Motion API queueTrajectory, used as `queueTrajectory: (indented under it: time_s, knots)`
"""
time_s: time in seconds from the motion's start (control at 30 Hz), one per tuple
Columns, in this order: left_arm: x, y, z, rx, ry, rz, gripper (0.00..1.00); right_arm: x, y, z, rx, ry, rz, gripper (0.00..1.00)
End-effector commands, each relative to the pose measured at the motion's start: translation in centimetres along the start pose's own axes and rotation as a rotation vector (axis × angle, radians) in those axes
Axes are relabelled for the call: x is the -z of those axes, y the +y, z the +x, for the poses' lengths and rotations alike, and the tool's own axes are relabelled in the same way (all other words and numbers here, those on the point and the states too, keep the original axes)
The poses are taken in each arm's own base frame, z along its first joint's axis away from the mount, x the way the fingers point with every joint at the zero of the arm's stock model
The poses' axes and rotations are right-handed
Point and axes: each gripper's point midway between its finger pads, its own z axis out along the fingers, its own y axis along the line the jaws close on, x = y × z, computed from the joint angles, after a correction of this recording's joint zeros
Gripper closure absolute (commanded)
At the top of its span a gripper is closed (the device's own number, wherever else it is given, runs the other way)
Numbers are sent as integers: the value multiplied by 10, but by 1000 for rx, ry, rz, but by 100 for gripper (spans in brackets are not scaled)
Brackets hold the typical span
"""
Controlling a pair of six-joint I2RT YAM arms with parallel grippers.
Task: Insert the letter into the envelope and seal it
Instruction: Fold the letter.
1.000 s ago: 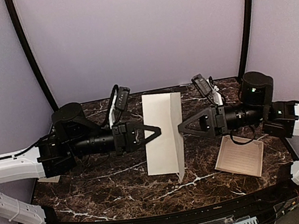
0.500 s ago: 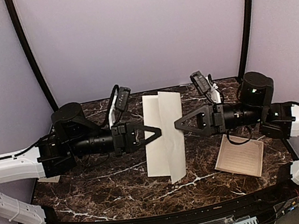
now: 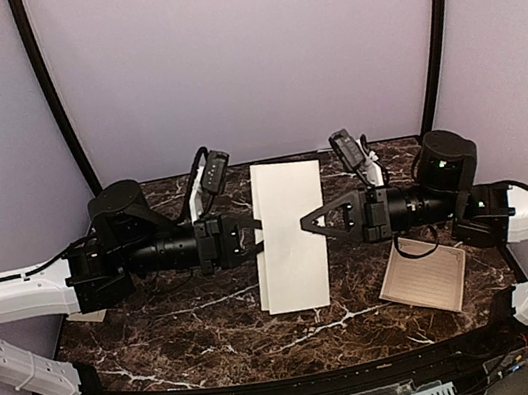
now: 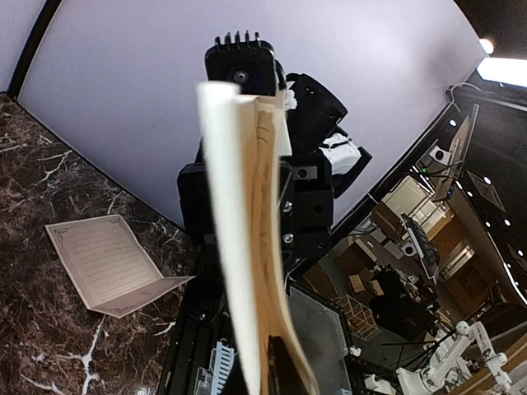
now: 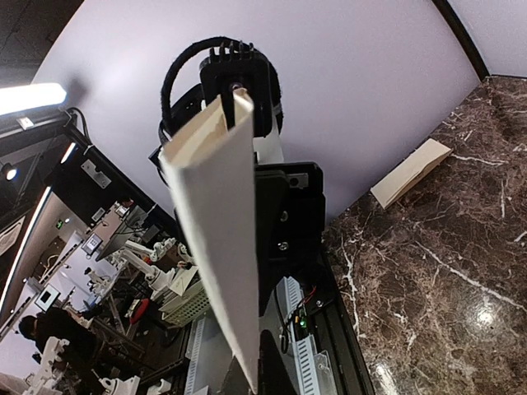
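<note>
The long cream folded sheet hangs upright in the air over the middle of the table, held from both sides. My left gripper (image 3: 259, 237) is shut on its left edge and my right gripper (image 3: 304, 223) is shut on its right part. The left wrist view shows the sheet (image 4: 237, 247) edge-on, with layered paper edges between its faces, rising from my left gripper (image 4: 276, 366). It is a narrow wedge (image 5: 216, 230) in the right wrist view, standing out of my right gripper (image 5: 255, 377).
A folded cream sheet with a printed border (image 3: 423, 277) lies on the dark marble table (image 3: 205, 329) under the right arm and also shows as a bordered sheet (image 4: 105, 265) in the left wrist view. Another cream paper piece (image 5: 410, 173) lies near the left arm. Purple walls close in the back.
My right gripper moved left, pushed the sheet's folded-out right part flat against the body and shut on it. The left gripper stayed shut on the left edge.
</note>
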Motion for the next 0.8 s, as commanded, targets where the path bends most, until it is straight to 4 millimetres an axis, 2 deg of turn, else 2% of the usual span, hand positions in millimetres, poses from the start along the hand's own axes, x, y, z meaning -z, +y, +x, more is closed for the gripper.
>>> queueTrajectory:
  time_s: [0.0, 0.03, 0.07, 0.13, 0.33, 0.43, 0.77]
  knots:
    - [3, -14, -9, -18, -27, 47, 83, 5, 11, -9, 39, -44, -14, 100]
    - [5, -15, -11, -20, -35, 49, 78, 6, 10, -11, 42, -50, -6, 100]
    - [6, -15, -12, -22, -44, 43, 68, 7, 10, -11, 46, -53, 3, 100]
    - [11, -14, -16, -27, -66, 20, 54, 10, 8, -12, 53, -59, 25, 100]
    - [24, -14, -20, -20, -104, -3, 25, 14, 8, -11, 59, -56, 44, 100]
    - [24, -12, -15, -5, -88, -5, 17, 14, 11, -11, 60, -53, 34, 100]
    - [0, 1, -2, 33, 9, -7, 13, 11, 15, -10, 54, -36, 5, 100]
